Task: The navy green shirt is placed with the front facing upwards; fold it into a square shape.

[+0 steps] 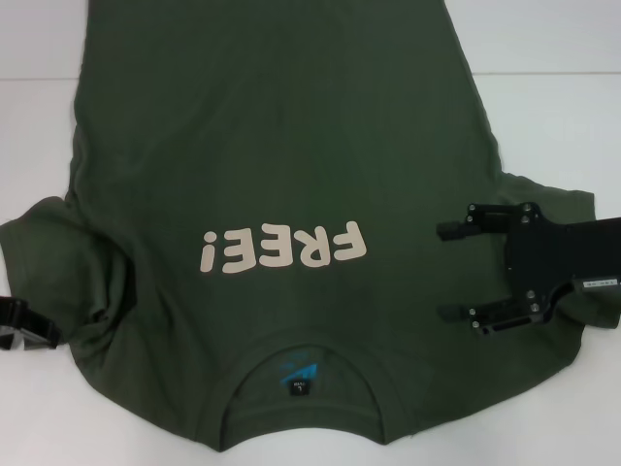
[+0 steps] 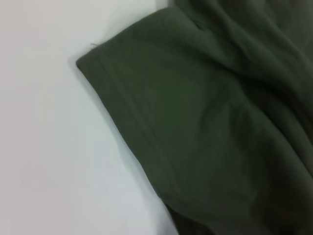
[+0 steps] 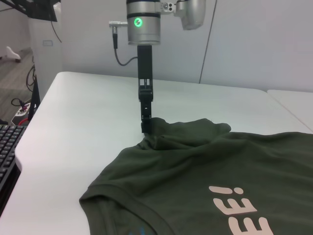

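Observation:
The navy green shirt [image 1: 291, 146] lies spread on the white table, front up, with cream "FREE!" lettering [image 1: 283, 248] and the collar [image 1: 303, 374] nearest me. My right gripper [image 1: 442, 272] hovers open over the shirt's right sleeve [image 1: 553, 330], its jaws wide apart and pointing toward the chest, with nothing between them. My left gripper [image 1: 19, 328] is at the far left edge by the left sleeve [image 1: 58, 262]. In the right wrist view the left gripper [image 3: 145, 128] comes straight down onto bunched sleeve cloth [image 3: 166, 134]. The left wrist view shows the sleeve and its hem [image 2: 127, 112].
The white table [image 1: 543, 87] runs past the shirt on both sides, with a seam to a second table [image 3: 293, 103] at the back. A black keyboard [image 3: 7, 147] sits off the table's front edge. The left arm's wrist [image 3: 143, 22] stands above the sleeve.

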`<state>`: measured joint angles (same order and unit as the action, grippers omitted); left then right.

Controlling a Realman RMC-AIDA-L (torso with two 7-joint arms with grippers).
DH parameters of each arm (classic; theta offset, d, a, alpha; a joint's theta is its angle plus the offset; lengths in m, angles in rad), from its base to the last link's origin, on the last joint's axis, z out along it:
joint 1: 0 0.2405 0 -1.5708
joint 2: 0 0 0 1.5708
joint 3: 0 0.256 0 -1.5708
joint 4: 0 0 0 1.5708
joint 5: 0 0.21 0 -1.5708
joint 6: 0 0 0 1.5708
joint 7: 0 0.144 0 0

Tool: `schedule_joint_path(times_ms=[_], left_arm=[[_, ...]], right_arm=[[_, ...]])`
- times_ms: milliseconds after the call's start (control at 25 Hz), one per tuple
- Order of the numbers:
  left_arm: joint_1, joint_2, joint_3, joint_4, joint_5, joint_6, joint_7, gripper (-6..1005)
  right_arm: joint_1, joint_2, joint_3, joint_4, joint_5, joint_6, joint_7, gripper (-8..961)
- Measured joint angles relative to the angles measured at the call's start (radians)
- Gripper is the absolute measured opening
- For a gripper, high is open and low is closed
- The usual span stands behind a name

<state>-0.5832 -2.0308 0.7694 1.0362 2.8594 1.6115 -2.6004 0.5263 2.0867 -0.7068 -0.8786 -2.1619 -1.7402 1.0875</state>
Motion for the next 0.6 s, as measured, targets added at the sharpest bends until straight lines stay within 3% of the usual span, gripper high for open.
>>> schedule_joint_path(times_ms=[600], left_arm=[[0.000, -0.005, -0.001, -0.005, -0.001, -0.004, -0.011, 315]], right_arm=[[0.005, -0.002, 0.000, 0.009, 0.000, 0.002, -0.008, 914]])
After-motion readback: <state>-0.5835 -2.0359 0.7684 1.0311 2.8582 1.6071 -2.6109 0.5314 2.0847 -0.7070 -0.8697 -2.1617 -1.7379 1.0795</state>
